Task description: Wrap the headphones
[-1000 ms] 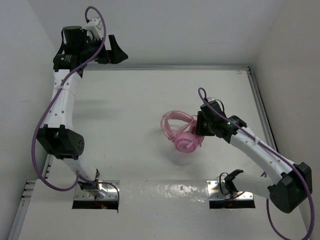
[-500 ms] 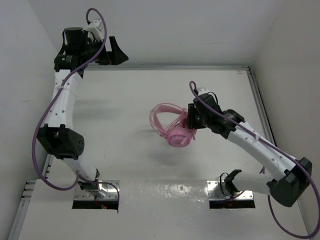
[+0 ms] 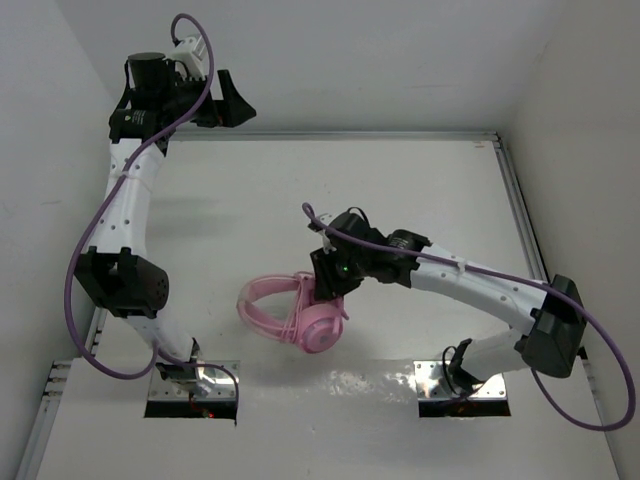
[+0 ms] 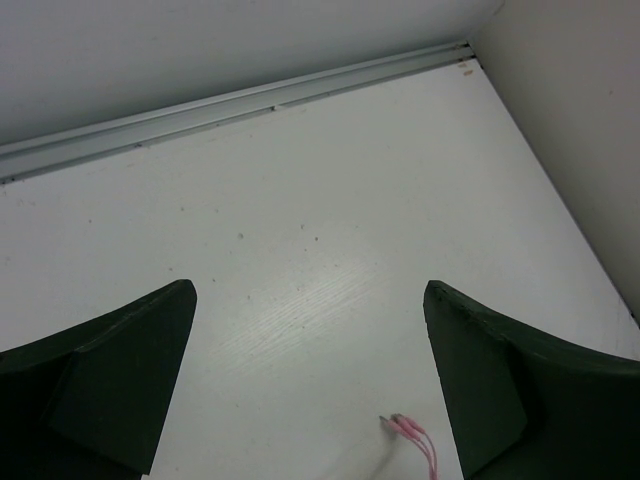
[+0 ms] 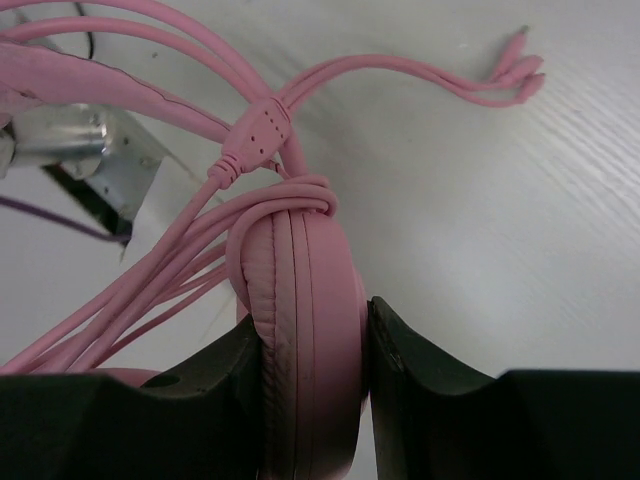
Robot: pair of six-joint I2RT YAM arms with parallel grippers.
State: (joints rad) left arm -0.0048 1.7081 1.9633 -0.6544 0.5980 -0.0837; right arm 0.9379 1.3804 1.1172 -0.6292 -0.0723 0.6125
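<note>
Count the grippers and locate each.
2: the left gripper is open, raised at the far left; the right gripper, near the front centre, clamps the headphones.

Pink over-ear headphones (image 3: pixel 298 318) at near-centre of the table (image 3: pixel 400 180); one round padded earcup (image 5: pixel 305 330) is clamped edge-on in the right gripper (image 5: pixel 312 350), and the thin headband (image 3: pixel 262 300) arcs out to the left. Thin pink cord (image 5: pixel 200 290) is wound in several turns around that earcup, bunching tightly at its top edge, with the plug ends (image 5: pixel 515 72) trailing loose. Whether the headphones touch the table is unclear from above.
</note>
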